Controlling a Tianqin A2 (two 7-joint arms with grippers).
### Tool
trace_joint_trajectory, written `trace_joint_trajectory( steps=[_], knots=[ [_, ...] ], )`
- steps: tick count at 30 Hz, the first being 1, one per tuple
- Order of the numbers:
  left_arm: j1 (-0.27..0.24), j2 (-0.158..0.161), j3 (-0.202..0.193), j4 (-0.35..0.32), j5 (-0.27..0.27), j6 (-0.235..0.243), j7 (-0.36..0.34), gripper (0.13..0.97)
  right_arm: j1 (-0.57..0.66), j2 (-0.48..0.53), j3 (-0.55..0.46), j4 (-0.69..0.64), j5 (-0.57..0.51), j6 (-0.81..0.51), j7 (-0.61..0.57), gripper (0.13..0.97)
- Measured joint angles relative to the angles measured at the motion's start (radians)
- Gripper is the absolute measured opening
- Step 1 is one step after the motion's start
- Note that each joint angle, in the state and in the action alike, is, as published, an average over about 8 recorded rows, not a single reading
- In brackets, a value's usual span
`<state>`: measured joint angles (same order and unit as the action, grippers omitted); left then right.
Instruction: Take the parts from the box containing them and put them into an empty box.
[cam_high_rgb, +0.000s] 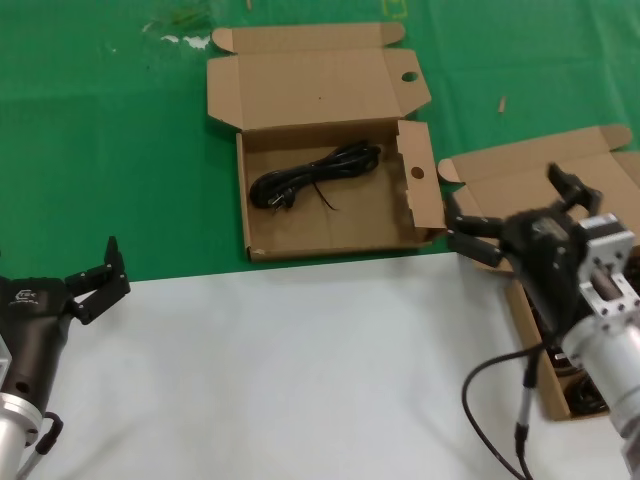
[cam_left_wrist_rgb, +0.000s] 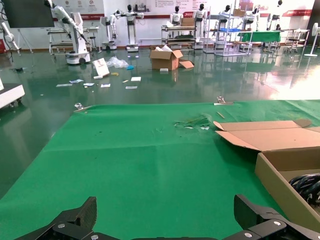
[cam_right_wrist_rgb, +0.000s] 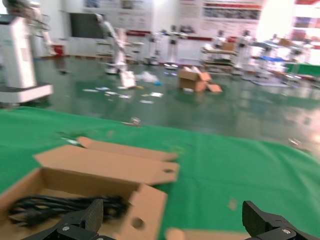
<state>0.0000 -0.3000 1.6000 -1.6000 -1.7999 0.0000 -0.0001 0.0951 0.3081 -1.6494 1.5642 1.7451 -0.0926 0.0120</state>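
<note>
Left gripper (cam_high_rgb: 103, 275) sits idle at the near left edge of the white sheet (cam_high_rgb: 290, 370) on the tabletop (cam_high_rgb: 100, 150), fingers apart, holding nothing. Holed box (cam_high_rgb: 330, 215) stands open mid-scene on the green cloth, lid hinged back (round holes in lid flap and side flap), with one black coiled cable (cam_high_rgb: 315, 175) lying inside toward its far wall. Right gripper (cam_high_rgb: 520, 215) hovers above the plain box (cam_high_rgb: 530, 175) on the right, fingers spread wide, empty. More black cables (cam_high_rgb: 585, 395) show in that box, mostly hidden by the arm.
</note>
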Motion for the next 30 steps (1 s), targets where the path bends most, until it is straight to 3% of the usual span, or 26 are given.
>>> trace_joint_trajectory(
  steps=[7,30],
  knots=[
    [0.000,0.000,0.000,0.000,0.000,0.000,0.000,0.966,-0.055,-0.005,0.029,0.021,0.032,0.054,-0.007,0.966],
    [0.000,0.000,0.000,0.000,0.000,0.000,0.000,0.966,-0.058,-0.005,0.030,0.022,0.033,0.056,-0.007,0.966]
  ],
)
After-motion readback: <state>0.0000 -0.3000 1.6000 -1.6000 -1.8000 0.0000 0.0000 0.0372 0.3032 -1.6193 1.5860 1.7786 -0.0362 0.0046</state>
